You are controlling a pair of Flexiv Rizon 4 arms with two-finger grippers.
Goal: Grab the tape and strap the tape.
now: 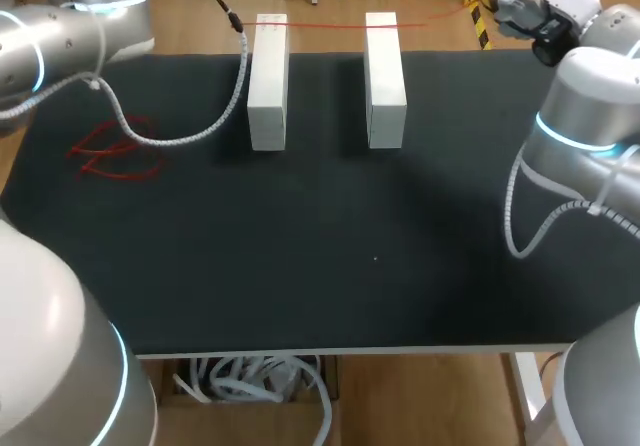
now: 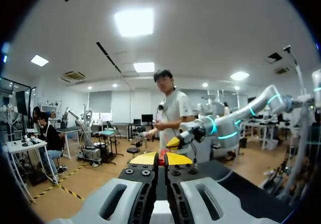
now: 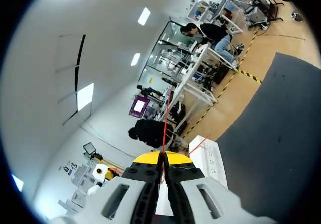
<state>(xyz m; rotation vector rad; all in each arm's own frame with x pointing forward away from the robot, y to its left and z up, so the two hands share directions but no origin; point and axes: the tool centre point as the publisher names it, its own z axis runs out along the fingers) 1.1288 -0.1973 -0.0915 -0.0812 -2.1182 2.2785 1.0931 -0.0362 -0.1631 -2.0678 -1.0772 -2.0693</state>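
Observation:
A thin red tape (image 1: 330,24) runs taut across the far ends of two white blocks (image 1: 268,81) (image 1: 385,78) standing on the dark mat (image 1: 320,246). A loose tangle of the same red tape (image 1: 118,151) lies on the mat at the left. My right gripper (image 1: 488,0) is at the far right corner. In its wrist view it (image 3: 163,157) is shut on the red tape (image 3: 164,128), which leads ahead past a white block (image 3: 209,156). My left gripper (image 2: 161,158) is shut on a red bit of tape (image 2: 161,159); the head view does not show it.
A white corrugated cable (image 1: 190,131) droops from my left arm over the mat's left part, close to the left block. My right arm's elbow (image 1: 580,136) hangs over the mat's right edge. In the left wrist view my right arm (image 2: 225,126) shows ahead.

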